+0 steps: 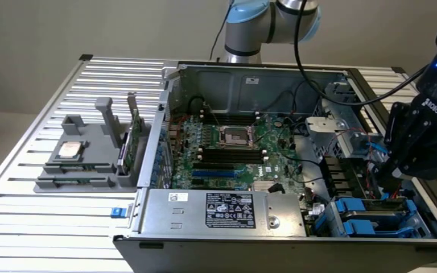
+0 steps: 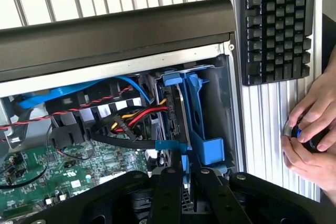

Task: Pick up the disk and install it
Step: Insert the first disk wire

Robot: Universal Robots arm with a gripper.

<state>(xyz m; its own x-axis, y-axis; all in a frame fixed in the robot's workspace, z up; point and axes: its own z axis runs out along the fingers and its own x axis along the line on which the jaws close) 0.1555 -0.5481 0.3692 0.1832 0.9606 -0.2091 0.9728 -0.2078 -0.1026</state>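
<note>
The disk (image 2: 178,124), silver-grey in its bright blue carrier, stands on edge in the computer case's (image 1: 203,224) drive bay at the exterior view's lower right. Red, yellow and black cables (image 2: 131,119) crowd beside it; further right lie a keyboard (image 2: 275,24) and a person's hands (image 2: 310,135) on the desk (image 2: 262,124). The gripper (image 2: 184,182) hovers near the carrier's edge.

Gripper (image 1: 389,181) low over drive bay (image 1: 378,219) at open case's (image 1: 241,79) corner, exterior view's right. Passage narrow: blue carrier frame (image 2: 202,124) and case wall (image 2: 231,103) on one side, red, yellow and black cables (image 2: 131,121) crowding the other. Motherboard (image 1: 234,153) area open above. Person's hands (image 2: 312,129) and keyboard (image 2: 278,24) just outside case
</note>
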